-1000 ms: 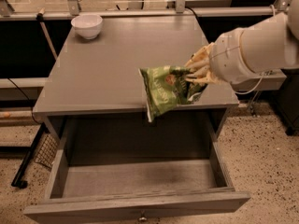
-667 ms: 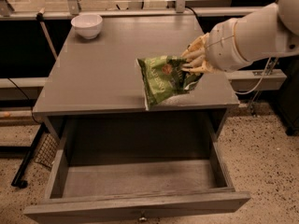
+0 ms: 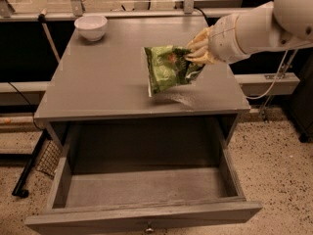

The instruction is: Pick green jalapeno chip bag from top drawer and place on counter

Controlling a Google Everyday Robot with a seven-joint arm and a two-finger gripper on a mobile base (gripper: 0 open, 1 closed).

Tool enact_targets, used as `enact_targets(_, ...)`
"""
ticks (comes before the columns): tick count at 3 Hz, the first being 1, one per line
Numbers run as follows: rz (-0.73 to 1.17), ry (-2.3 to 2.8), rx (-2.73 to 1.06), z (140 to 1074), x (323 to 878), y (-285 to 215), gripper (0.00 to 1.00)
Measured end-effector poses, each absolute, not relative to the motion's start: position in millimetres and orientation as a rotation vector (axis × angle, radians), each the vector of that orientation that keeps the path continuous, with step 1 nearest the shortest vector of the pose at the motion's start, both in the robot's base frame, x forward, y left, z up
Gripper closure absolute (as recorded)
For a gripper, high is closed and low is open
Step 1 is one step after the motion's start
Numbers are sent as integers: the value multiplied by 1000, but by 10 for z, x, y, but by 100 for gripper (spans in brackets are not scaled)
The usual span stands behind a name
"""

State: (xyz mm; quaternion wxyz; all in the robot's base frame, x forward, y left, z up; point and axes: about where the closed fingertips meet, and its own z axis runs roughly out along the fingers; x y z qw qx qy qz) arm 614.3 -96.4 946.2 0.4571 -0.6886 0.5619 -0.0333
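Note:
The green jalapeno chip bag (image 3: 167, 68) hangs in the air above the right half of the counter (image 3: 107, 77), tilted, its lower corner close to the surface. My gripper (image 3: 194, 56) comes in from the right on a white arm and is shut on the bag's right edge. The top drawer (image 3: 142, 190) is pulled out below the counter and its inside shows nothing in it. A small knob (image 3: 149, 227) sits on its front panel.
A white bowl (image 3: 91, 27) stands at the counter's back left corner. A metal rail and cables run behind the cabinet. Speckled floor lies to both sides, with a dark stand at the lower left (image 3: 29, 170).
The gripper has carried the bag back, from over the counter's front right edge to above the counter's right half. The drawer and bowl have not moved.

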Motion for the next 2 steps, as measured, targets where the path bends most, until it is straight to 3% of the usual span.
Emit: enact_targets(2,-25,1472,-1590,9229,6585,-1030,100)
